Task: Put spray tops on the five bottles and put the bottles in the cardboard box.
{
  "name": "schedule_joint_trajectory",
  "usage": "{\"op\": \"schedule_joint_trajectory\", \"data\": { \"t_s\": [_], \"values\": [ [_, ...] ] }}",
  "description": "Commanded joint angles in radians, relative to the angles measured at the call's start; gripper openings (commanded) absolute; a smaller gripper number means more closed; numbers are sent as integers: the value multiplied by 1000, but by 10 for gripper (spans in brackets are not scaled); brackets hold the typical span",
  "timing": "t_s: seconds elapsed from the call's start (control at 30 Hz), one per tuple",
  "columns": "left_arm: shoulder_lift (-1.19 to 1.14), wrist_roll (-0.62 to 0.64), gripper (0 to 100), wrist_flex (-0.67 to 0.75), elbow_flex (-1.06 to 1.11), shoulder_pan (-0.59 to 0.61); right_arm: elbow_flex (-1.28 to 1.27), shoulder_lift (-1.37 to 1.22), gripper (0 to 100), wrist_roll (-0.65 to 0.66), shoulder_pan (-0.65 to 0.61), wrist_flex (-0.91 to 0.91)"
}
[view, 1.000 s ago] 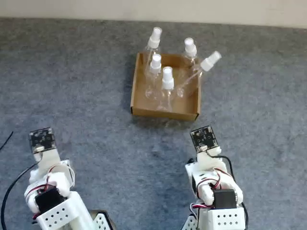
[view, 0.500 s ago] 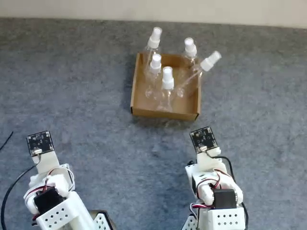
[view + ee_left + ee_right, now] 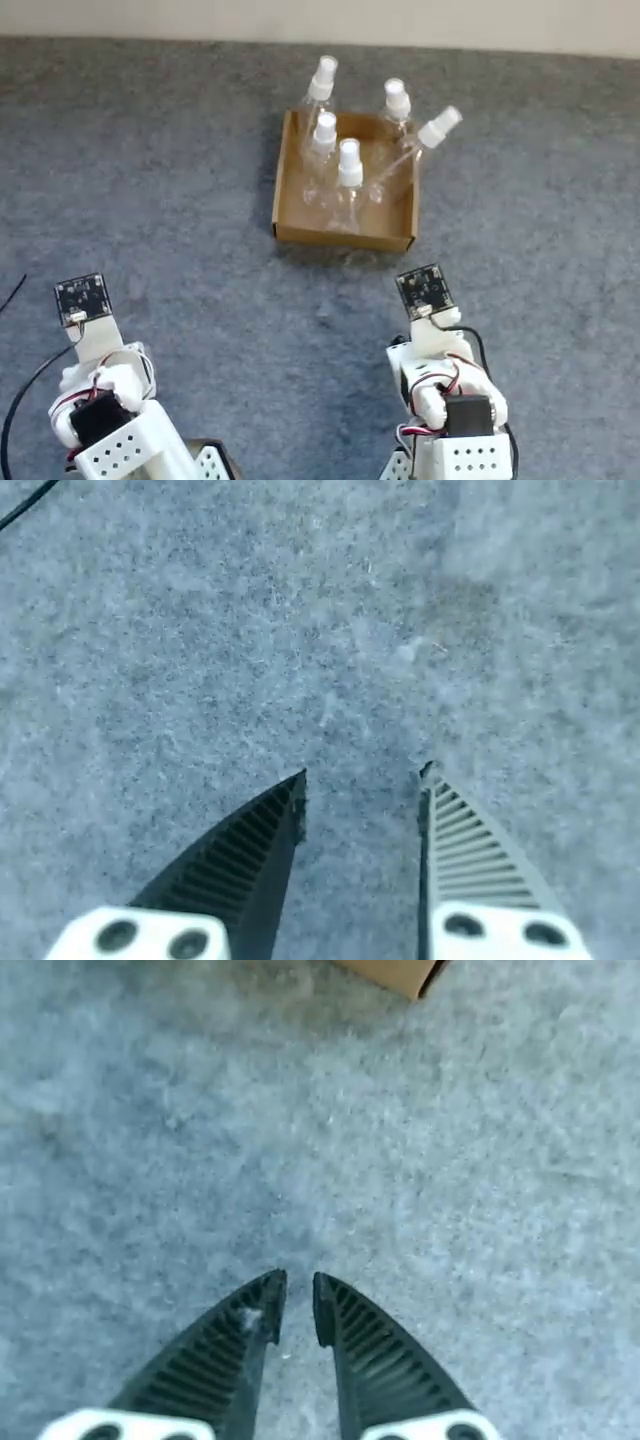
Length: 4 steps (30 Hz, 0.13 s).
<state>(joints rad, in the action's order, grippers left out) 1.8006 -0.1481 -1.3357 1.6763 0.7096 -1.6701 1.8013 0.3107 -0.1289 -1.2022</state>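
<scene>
- Five bottles point(image 3: 348, 178) are noted inside the cardboard box point(image 3: 343, 238), each fitted with a white spray top point(image 3: 349, 160); one is leaned outward over the rim on the right gripper's side, the rest are stood roughly upright
- The box is set on grey carpet point(image 3: 170, 160), a short way ahead of the right gripper point(image 3: 298, 1282)
- Right gripper's jaws are drawn almost together, nothing held, carpet beneath
- Left gripper point(image 3: 360, 775) is placed well apart from the box, which lies ahead and across toward the other arm; its jaws are parted, nothing held, carpet seen through the gap
</scene>
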Motion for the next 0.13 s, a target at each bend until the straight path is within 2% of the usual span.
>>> {"op": "schedule_joint_trajectory", "data": {
  "t_s": [0.0, 0.1],
  "values": [
    [12, -8, 172, -8, 19, 12, -160, 12, 5, 14, 12, -7],
    [12, -8, 172, -8, 19, 12, -160, 12, 5, 14, 12, -7]
  ]
}}
